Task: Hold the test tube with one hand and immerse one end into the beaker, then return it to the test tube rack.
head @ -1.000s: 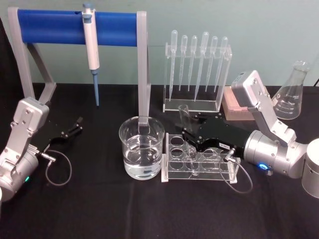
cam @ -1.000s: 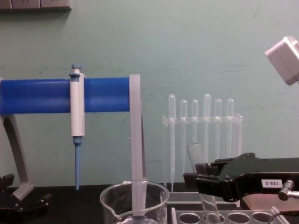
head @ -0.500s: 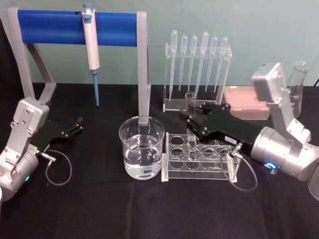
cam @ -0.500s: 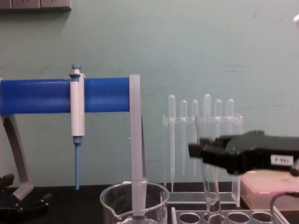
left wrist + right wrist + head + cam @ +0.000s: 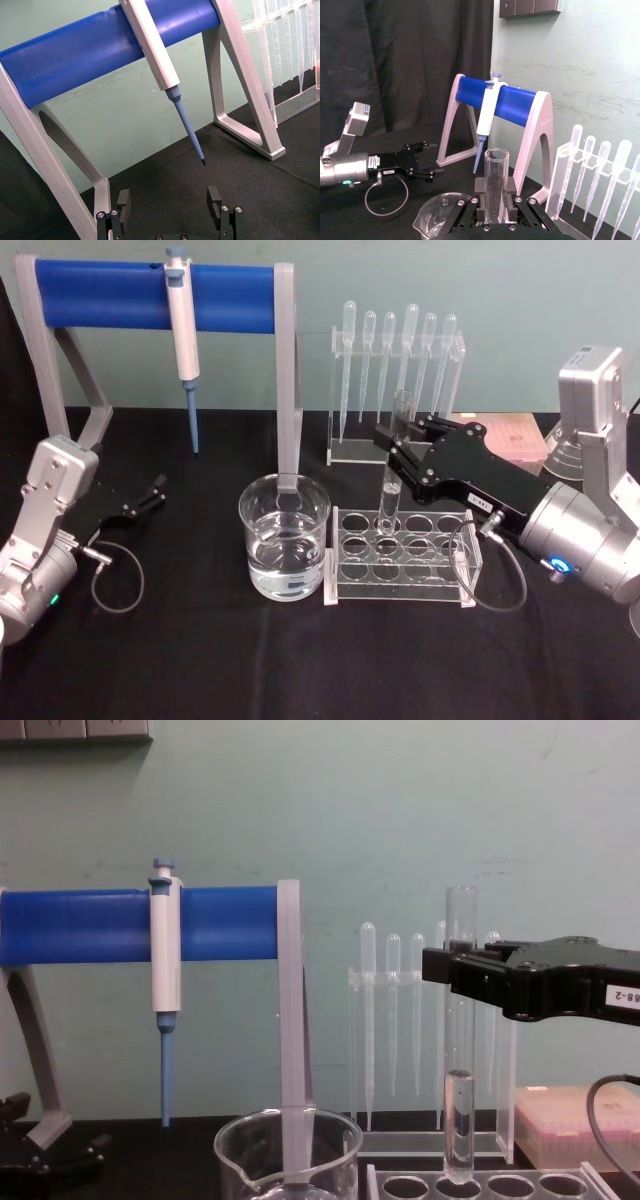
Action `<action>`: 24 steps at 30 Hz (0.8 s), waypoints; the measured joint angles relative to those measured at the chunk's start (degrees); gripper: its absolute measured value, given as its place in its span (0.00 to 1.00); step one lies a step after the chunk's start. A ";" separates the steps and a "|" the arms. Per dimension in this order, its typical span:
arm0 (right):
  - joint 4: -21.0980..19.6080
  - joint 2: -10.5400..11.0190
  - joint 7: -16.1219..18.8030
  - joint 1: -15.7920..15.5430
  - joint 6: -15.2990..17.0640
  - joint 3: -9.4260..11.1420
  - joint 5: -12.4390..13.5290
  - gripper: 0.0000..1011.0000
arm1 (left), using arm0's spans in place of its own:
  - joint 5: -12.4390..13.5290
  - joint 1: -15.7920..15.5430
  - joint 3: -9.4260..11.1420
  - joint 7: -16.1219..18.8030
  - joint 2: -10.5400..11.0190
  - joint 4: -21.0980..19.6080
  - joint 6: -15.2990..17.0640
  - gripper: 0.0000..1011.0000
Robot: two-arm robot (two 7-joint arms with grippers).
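Black tabletop (image 5: 300, 660); right gripper (image 5: 398, 447) fingers (image 5: 435, 965) clamped on test tube (image 5: 460, 1110) over rack (image 5: 440, 570), left gripper (image 5: 169, 196) fingers apart, empty.

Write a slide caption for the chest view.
Black right gripper holds long clear glass test tube upright over clear plastic rack.

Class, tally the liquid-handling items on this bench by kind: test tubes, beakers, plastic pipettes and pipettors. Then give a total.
test tube: 1, gripped by the right pincer
beaker: 1
plastic pipettes: 6
pipettor: 1
Total: 9
The left pincer is parked open at the table's left and holds none of them.
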 joint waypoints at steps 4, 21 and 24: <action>0.00 -0.05 -0.01 0.00 0.00 0.03 0.06 0.23 | 0.00 0.00 0.00 0.00 0.00 0.00 0.00 0.99; 0.11 -0.01 0.04 0.05 0.05 -0.07 0.04 0.23 | 0.00 0.00 0.00 0.00 0.00 0.00 0.00 0.99; 0.13 -0.01 0.05 0.07 0.06 -0.09 0.03 0.23 | 0.00 0.00 0.00 0.00 0.00 0.00 0.00 0.99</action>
